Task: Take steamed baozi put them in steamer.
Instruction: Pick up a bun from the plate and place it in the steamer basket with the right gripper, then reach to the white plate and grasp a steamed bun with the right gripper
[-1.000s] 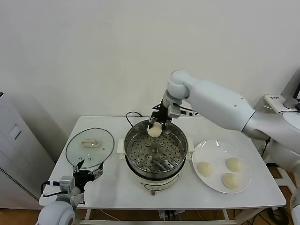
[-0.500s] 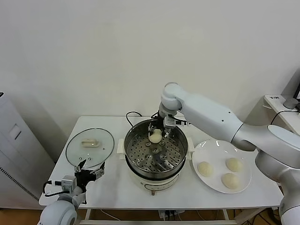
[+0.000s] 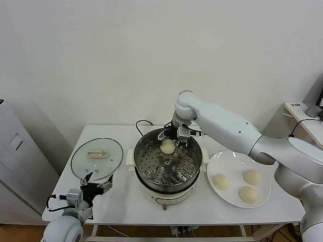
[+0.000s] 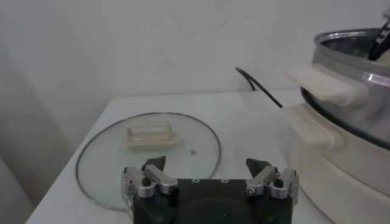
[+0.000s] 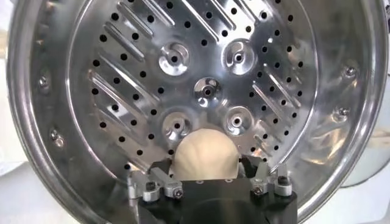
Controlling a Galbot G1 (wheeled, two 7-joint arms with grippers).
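My right gripper (image 3: 168,141) is open around one cream-white baozi (image 3: 167,145) low inside the steamer (image 3: 140,166), on the far part of its perforated tray. In the right wrist view the baozi (image 5: 204,157) sits between the open jaws on the tray (image 5: 122,73). Three more baozi (image 3: 221,181) (image 3: 252,176) (image 3: 247,194) lie on the white plate (image 3: 226,158) right of the steamer. My left gripper (image 3: 93,185) is open and empty, parked near the table's front left edge; it also shows in the left wrist view (image 4: 209,172).
The glass lid with a beige handle (image 3: 97,154) lies flat left of the steamer and shows in the left wrist view (image 4: 148,134). A black cable (image 3: 141,123) runs behind the steamer. The steamer's cream side handle (image 4: 318,85) is close to the left gripper.
My right gripper has lowered the baozi from above the steamer's far rim down into the pot onto the tray. The left arm has barely moved.
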